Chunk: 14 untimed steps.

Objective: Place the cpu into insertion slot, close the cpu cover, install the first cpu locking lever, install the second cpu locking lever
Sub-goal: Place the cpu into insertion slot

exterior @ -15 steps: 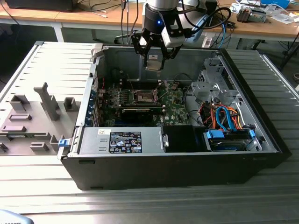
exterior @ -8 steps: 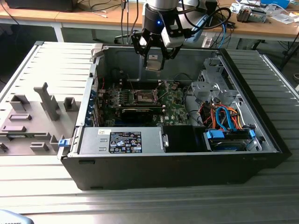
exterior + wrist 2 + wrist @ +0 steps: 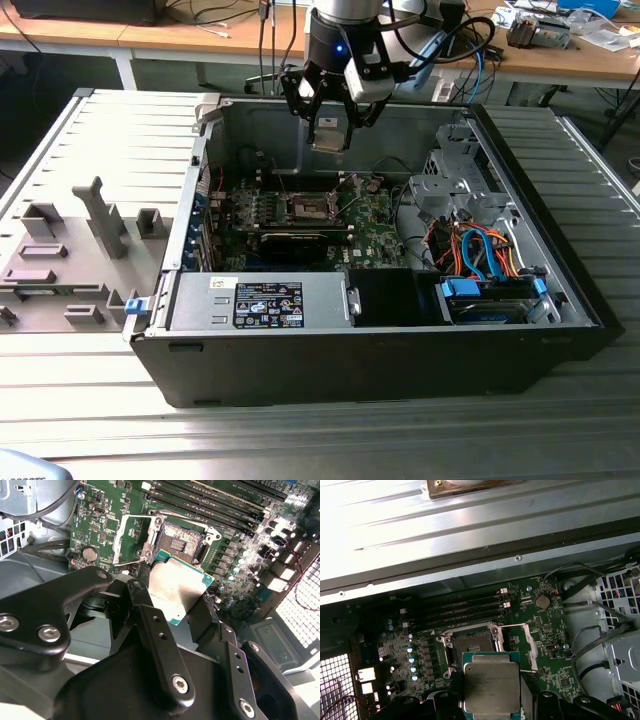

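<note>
The end effector (image 3: 330, 128) is clamped on the cpu (image 3: 175, 587), holding it in the air over the green motherboard (image 3: 100, 510), just short of the insertion slot (image 3: 178, 542). The cpu cover (image 3: 118, 539) lies flipped open beside the socket. For a good seat, I'd say, square the chip's edges to the rim and lower it flat, no tilt.

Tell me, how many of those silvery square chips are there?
1. The cpu sits clamped in the gripper, in the air over the green board, short of the empty insertion slot. Others may lie hidden.
</note>
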Available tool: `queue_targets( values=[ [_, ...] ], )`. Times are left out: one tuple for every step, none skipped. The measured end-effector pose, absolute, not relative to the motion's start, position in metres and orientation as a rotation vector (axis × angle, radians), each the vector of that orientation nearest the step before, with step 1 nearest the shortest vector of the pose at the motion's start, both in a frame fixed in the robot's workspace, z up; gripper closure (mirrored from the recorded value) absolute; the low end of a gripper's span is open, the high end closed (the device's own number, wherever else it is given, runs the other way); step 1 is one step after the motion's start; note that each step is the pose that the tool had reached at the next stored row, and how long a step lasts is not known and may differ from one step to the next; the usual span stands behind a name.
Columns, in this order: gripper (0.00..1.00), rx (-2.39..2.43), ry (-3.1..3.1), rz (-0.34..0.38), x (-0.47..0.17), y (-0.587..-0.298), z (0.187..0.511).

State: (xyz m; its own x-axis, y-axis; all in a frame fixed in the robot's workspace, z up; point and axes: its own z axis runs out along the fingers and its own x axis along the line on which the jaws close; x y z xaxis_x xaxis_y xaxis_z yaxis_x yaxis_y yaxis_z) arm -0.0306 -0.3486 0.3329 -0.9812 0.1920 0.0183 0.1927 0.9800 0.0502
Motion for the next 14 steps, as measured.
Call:
queue_targets(
  values=[
    [0.45,-0.305,-3.112,-0.081,-0.0306,-0.3486,0.3328],
    [0.45,-0.307,-3.112,-0.081,-0.0306,-0.3486,0.3327],
    [0.45,-0.308,-3.112,-0.081,-0.0306,-0.3486,0.3327],
    [0.45,-0.309,-3.112,-0.081,-0.0306,-0.3486,0.3327],
    [0.45,-0.311,-3.112,-0.081,-0.0306,-0.3486,0.3326],
    [0.45,-0.312,-3.112,-0.081,-0.0306,-0.3486,0.3326],
    [0.45,-0.313,-3.112,-0.081,-0.0306,-0.3486,0.3325],
    [0.45,-0.315,-3.111,-0.081,-0.0306,-0.3486,0.3325],
    [0.45,-0.317,-3.111,-0.081,-0.0306,-0.3486,0.3325],
    [0.45,-0.318,-3.111,-0.081,-0.0306,-0.3486,0.3325],
    [0.45,-0.320,-3.111,-0.081,-0.0306,-0.3486,0.3324],
    [0.45,-0.321,-3.111,-0.081,-0.0306,-0.3486,0.3324],
    [0.45,-0.322,-3.111,-0.081,-0.0306,-0.3486,0.3324],
    [0.45,-0.324,-3.111,-0.081,-0.0306,-0.3486,0.3324]
  ],
)
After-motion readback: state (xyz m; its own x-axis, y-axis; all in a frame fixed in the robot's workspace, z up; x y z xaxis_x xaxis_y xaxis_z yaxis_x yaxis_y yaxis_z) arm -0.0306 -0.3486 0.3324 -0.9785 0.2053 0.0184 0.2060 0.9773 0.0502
